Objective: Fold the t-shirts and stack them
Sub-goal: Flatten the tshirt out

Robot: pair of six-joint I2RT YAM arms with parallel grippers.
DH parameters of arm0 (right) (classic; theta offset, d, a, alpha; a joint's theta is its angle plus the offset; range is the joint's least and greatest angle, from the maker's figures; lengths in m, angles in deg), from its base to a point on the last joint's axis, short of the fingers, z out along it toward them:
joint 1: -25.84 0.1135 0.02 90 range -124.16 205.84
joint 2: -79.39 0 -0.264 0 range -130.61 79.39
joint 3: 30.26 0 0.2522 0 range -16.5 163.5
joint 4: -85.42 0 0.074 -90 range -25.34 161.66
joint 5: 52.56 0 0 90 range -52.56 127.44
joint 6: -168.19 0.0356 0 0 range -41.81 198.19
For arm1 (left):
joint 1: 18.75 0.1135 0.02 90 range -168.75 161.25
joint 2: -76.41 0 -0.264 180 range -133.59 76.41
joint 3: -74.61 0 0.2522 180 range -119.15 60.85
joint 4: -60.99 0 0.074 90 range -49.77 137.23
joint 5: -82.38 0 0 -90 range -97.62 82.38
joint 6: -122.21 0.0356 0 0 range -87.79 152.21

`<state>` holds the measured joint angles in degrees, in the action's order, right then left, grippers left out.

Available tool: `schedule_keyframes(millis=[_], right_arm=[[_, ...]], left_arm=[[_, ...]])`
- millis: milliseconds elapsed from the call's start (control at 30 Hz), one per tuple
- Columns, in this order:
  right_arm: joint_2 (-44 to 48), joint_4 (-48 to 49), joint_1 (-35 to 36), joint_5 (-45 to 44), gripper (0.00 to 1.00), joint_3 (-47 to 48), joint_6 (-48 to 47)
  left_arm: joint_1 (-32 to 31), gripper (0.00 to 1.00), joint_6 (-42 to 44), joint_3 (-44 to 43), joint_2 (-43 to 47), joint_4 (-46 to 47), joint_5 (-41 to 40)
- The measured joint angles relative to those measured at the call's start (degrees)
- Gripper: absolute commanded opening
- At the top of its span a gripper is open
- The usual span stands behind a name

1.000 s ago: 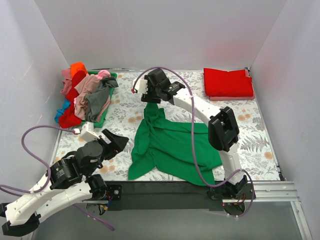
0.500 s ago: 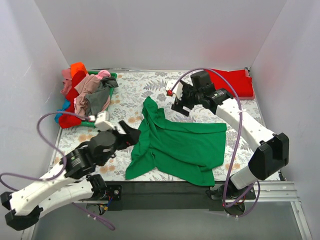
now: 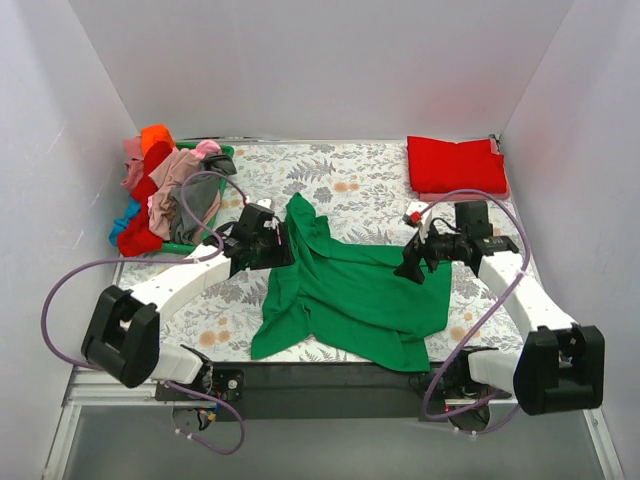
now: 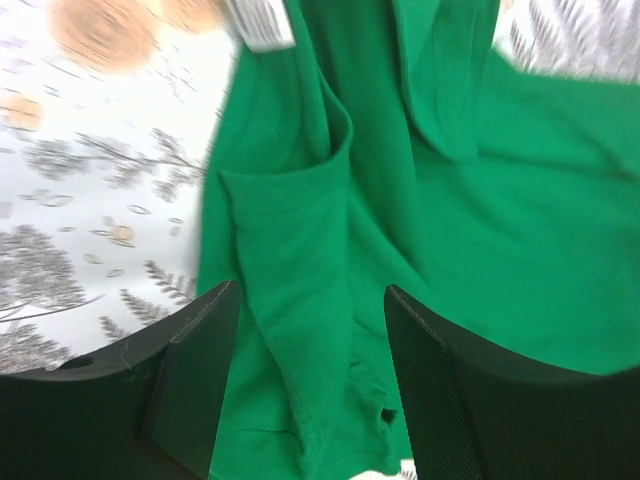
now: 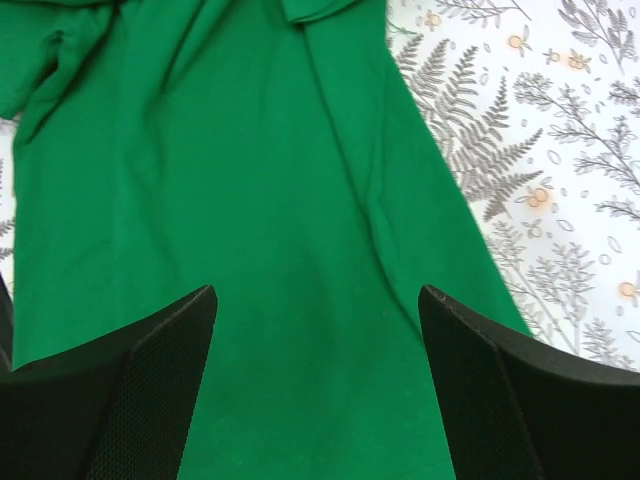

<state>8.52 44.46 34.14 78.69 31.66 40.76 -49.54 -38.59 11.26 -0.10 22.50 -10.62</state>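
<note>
A bright green t-shirt (image 3: 350, 295) lies crumpled on the floral cloth at the table's middle. My left gripper (image 3: 282, 247) is open over its bunched left edge; in the left wrist view the folds and a sleeve (image 4: 300, 290) lie between the fingers. My right gripper (image 3: 408, 268) is open over the shirt's right upper edge; the right wrist view shows flat green cloth (image 5: 260, 250) between the fingers. A folded red t-shirt (image 3: 456, 165) lies at the back right. More t-shirts, red, orange, pink, grey and blue, are piled (image 3: 165, 190) at the back left.
A green plastic basket (image 3: 205, 240) holds the pile at the back left. The grey-white floral-print cloth (image 3: 350, 180) covers the table. White walls close in the left, back and right sides. A white label (image 4: 262, 22) shows on the shirt.
My right gripper moved away from the shirt's top and swung right and forward to its right edge. My left arm reached from the near left to the shirt's left edge. The shirt settled flatter.
</note>
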Motion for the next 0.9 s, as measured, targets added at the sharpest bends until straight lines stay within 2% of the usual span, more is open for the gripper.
schedule_keyframes(millis=[167,433,900], right_arm=[[6.47,4.48,-3.48,4.13,0.89,-8.22,0.61],[7.43,8.31,-6.91,6.51,0.89,-9.70,1.25],[8.15,9.44,-9.84,8.04,0.89,-10.47,1.27]], left_arm=[[-0.07,0.61,2.73,-0.35,-4.04,-0.90,4.94],[1.09,0.71,5.88,-0.35,-3.19,-0.92,5.44],[3.98,0.69,9.18,0.11,-3.13,-0.74,5.42]])
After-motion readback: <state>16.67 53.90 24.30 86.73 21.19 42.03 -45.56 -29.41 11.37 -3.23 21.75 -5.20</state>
